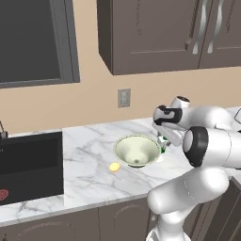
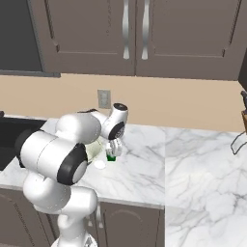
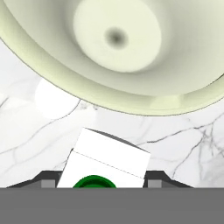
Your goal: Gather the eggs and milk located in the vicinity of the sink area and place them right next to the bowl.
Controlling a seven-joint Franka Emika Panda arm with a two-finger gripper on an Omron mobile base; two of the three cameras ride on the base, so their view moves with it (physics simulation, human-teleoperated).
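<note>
1. The gripper (image 2: 112,150) has its jaws shut partway on the milk (image 3: 105,164), held upright so nothing spills.
2. The bowl (image 3: 118,52) sits just ahead of the jaws.
3. The egg (image 1: 114,166) waits beyond the bowl.

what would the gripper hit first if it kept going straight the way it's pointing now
The gripper points down and already has the milk carton between its fingers. Straight on, the carton would likely press into the marble counter right beside the bowl; how much gap remains underneath is unclear.
</note>
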